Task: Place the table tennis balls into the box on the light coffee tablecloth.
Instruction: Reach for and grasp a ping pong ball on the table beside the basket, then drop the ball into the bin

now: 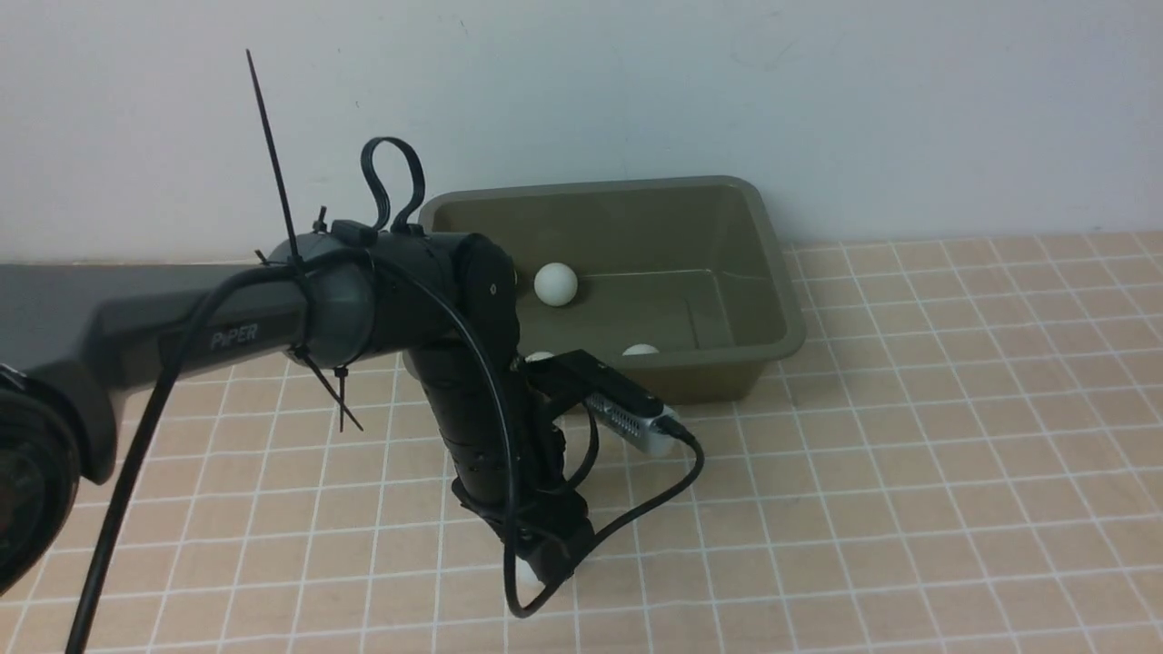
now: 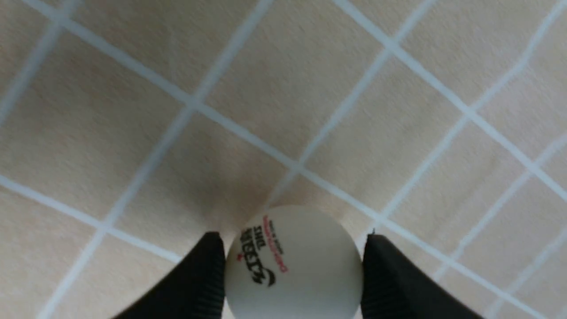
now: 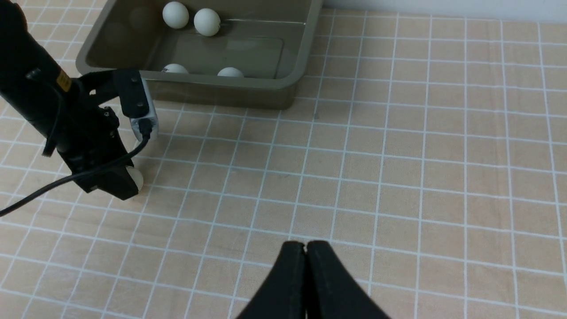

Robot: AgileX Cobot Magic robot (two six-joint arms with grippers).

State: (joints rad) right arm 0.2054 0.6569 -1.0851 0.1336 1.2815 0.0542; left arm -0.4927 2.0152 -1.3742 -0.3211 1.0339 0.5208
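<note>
Left wrist view gave me the clearest look: the left gripper had its two black fingertips against opposite sides of a white ball. I could make out no gap on either flank, the printed logo faced the camera, and the ball sat on the light coffee tablecloth. From the right wrist view I saw that ball lay near the box but apart from it, four other balls lay inside the box, and the right gripper hung above the cloth with its jaws pressed together on nothing.
</note>
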